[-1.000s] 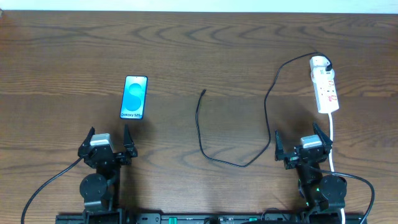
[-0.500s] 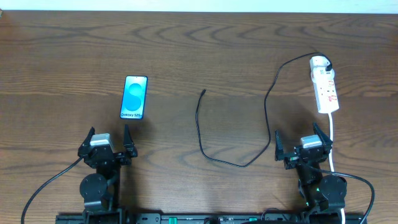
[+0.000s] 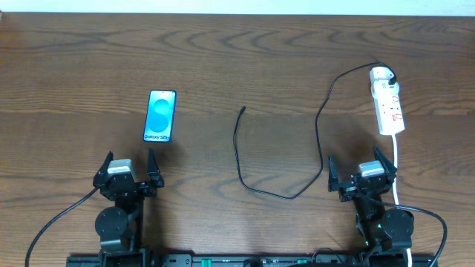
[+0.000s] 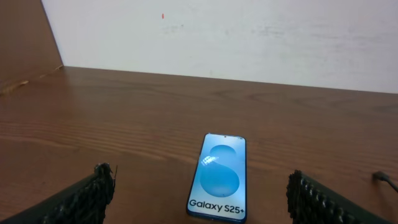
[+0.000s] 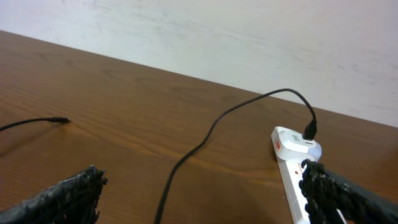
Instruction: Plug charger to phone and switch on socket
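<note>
Overhead: nothing moved since a second ago; task not begun. Left tool (image 3: 130,160) and right tool (image 3: 358,164) wide open, empty, near edge. Phone (image 3: 160,116) just beyond left tool. Charger (image 3: 236,144) loose mid-bench (image 3: 223,59), plugged into socket (image 3: 389,110) far right.

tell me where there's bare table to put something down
Bare table lies beyond the phone and the cable, along the far edge, and between those two. It is crowded on the right, where the cable curves up to the power strip.
</note>
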Robot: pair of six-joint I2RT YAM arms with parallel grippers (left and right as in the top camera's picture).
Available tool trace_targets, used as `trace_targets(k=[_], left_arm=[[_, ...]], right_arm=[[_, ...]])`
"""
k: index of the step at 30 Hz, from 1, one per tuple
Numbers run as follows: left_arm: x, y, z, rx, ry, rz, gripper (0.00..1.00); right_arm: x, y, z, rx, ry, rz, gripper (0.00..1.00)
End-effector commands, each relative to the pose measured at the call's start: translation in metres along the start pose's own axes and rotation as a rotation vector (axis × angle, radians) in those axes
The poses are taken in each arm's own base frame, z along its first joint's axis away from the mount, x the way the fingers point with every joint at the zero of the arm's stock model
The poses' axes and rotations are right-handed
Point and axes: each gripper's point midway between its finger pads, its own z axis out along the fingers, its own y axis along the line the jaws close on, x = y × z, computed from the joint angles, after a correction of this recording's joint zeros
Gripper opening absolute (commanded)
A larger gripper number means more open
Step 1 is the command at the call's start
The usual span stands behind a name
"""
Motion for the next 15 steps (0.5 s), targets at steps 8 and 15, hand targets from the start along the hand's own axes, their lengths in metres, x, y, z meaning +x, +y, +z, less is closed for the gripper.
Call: trace_targets(k=[8, 15], left_arm=[[0.0146, -0.0051, 0.0005, 0.03, 0.051, 0.013, 0.91], [0.0148, -0.0061, 0.0005, 0.035, 0.052, 0.013, 0.91]], right_arm=[[0.0008, -0.0015, -0.0002, 0.007, 0.001, 0.012, 0.99], [0.0008, -0.0015, -0.0002, 0.007, 0.001, 0.012, 0.99]])
